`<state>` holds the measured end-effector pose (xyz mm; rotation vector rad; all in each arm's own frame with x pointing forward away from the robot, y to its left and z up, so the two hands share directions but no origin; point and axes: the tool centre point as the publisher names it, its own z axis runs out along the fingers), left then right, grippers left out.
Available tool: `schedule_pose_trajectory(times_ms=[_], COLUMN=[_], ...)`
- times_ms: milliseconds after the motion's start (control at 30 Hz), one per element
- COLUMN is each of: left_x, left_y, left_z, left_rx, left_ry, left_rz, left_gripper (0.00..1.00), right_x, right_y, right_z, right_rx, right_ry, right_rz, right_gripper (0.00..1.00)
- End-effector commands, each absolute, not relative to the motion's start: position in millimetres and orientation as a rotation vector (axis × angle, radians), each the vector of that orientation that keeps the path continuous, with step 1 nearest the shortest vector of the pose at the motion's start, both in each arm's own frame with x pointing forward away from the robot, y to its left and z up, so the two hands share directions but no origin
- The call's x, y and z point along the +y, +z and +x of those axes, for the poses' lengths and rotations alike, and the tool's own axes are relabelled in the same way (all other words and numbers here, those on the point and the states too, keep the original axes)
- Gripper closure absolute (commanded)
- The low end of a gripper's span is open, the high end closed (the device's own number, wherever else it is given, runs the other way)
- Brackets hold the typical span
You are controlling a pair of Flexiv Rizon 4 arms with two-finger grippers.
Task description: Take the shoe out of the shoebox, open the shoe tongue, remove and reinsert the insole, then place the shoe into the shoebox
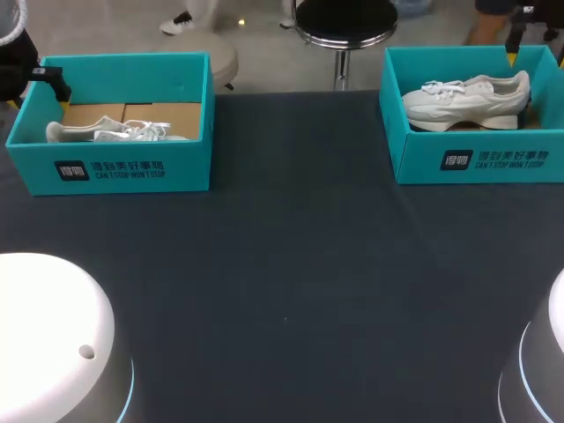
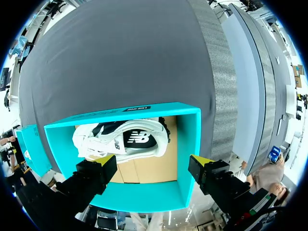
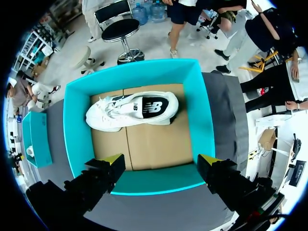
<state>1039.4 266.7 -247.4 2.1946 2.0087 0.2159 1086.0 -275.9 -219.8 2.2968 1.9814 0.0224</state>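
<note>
Two teal shoeboxes stand at the table's far side. The left shoebox (image 1: 110, 163) holds a white shoe (image 1: 115, 132) lying on its side on the cardboard floor. The right shoebox (image 1: 476, 159) holds another white shoe (image 1: 467, 101), upright. My left gripper (image 2: 154, 163) hangs open above the left shoebox's (image 2: 192, 144) rim, the shoe (image 2: 125, 139) ahead of its fingers and untouched. My right gripper (image 3: 161, 162) is open above the near wall of the right shoebox (image 3: 77, 125), its shoe (image 3: 130, 109) lying further ahead. Nothing sits between either pair of fingers.
Dark cloth covers the table (image 1: 291, 264) between and in front of the boxes. White arm bases rise at the near left (image 1: 53, 344) and near right (image 1: 538, 370). The other box (image 3: 36, 139) shows off to the side in the right wrist view.
</note>
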Motion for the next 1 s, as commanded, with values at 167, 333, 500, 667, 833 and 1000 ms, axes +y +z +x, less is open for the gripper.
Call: schedule_pose_trajectory(times_ms=[167,333,500,667,833,1000], left_x=[267,267,267,267,267,267], left_y=[-247,-247,-247,-247,-247,-247], left_z=[1039,1039,1039,1039,1039,1039], left_rx=[2.008,2.008,2.008,2.008,2.008,2.008], left_ry=[0.22,0.22,0.22,0.22,0.22,0.22], left_rz=[2.195,2.195,2.195,2.195,2.195,2.195], left_gripper=[0.0,0.0,0.0,0.0,0.0,0.0], right_x=[-284,-292,-299,-306,-314,-317], right_y=[-241,-257,-269,-280,-293,-298], right_z=[1128,1142,1150,1155,1162,1168], right_rx=[1.987,1.987,1.976,1.986,2.037,2.083], right_ry=[-0.029,-0.064,-0.067,-0.077,-0.094,-0.091], right_rz=[2.281,2.263,2.259,2.255,2.226,2.18], right_gripper=[0.0,0.0,0.0,0.0,0.0,0.0])
